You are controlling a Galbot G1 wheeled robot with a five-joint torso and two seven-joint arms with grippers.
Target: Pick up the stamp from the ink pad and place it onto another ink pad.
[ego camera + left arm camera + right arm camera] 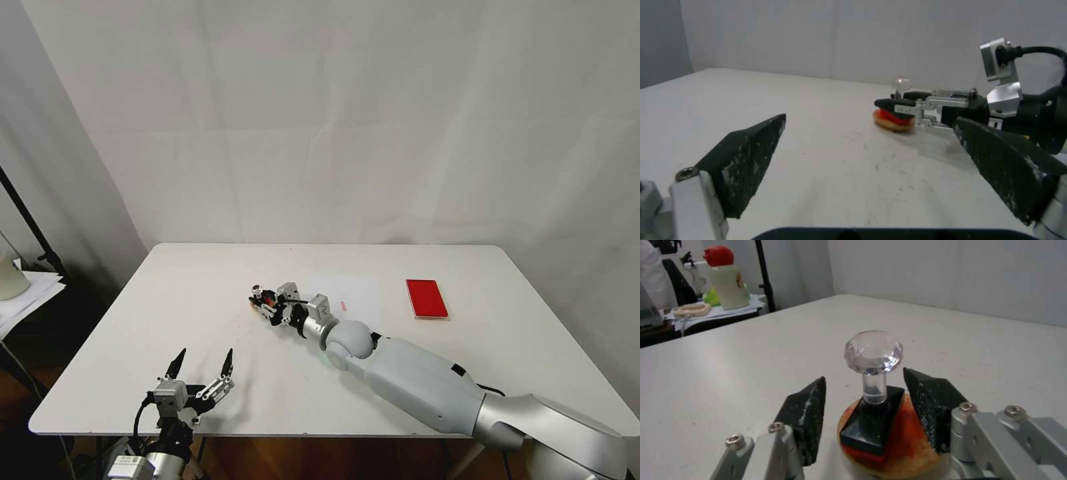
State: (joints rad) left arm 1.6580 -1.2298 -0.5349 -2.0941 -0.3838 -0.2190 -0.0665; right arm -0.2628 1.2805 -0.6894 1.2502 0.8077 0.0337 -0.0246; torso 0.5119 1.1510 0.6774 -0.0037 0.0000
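The stamp (257, 291) (873, 353), a black block with a clear faceted knob, stands upright on the small round orange-red ink pad (254, 305) (893, 123) (907, 443) left of the table's middle. My right gripper (262, 303) (864, 376) is low over that pad, open, with one finger on each side of the stamp's black base and a gap showing on one side. The red rectangular ink pad (427, 298) lies bare to the right. My left gripper (205, 357) (870, 119) rests open near the front left edge, pointing toward the round pad.
A white paper sheet (347, 297) lies between the two pads, under my right forearm. The white table (200, 280) ends at a white backdrop. Off its left side, a low stand holds papers (27, 287) and a red-capped bottle (726, 276).
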